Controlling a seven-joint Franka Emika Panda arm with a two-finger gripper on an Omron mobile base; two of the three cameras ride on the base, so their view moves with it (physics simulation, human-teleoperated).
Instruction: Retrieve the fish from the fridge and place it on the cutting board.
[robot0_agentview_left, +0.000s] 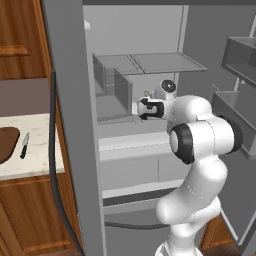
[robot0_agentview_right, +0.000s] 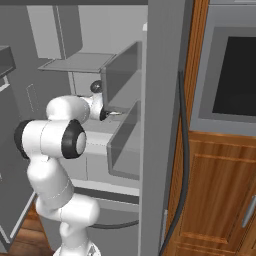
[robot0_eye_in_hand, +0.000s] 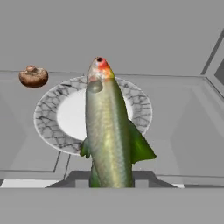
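I am parked in front of the tall grey fridge (robot0_agentview_left: 70, 125) with its door swung wide, and my white arm reaches in over the grey shelf (robot0_agentview_left: 120, 117) in the middle of the compartment. Off to my left, outside the fridge, the pale stone tabletop (robot0_agentview_left: 37, 150) carries the flat dark brown cutting board (robot0_agentview_left: 7, 143) with rounded corners, and a black-handled knife (robot0_agentview_left: 24, 145) lies just beside it.

In the hand view a round white plate with a grey crackled rim (robot0_eye_in_hand: 46, 118) sits on the shelf below, with a small brown mushroom (robot0_eye_in_hand: 33, 76) beside it. The slim olive-green and yellowish fish (robot0_eye_in_hand: 108, 131) stands over the plate, its red-tipped head pointing away from the end effector (robot0_eye_in_hand: 111, 183) and its tail down between the fingers.

The end effector is closed on the fish at the tail end, so the long axis of the fish runs straight out along my approach line. I cannot tell for sure whether its belly is clear of the plate. My judgement is that the coming move is a lift and a straight pull back out of the fridge, then a swing left toward the board, which lies well apart from the hand on the far side of the fridge's side wall.
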